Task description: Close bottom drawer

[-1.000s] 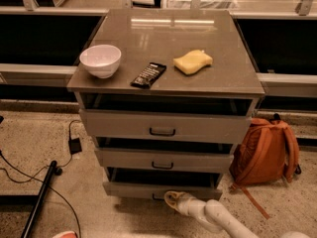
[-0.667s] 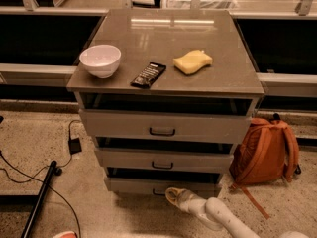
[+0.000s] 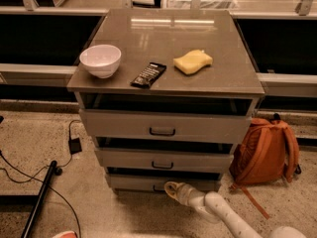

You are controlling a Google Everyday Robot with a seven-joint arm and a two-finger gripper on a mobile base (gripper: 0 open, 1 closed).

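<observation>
The gripper is pale cream and rounded, low at the near centre; behind it the arm is smooth white tubing with a bulbous joint.

Three drawers, one bowl, one gripper at bottom drawer

I can read no words, numbers or brand marks anywhere. My gripper is low down at the front of the bottom drawer, just by its dark handle, and I can make out no label on that panel. High above my gripper, on the cabinet top, the dark wrapped bar has pale markings along its wrapper, but they are too small for me to make out.
</observation>
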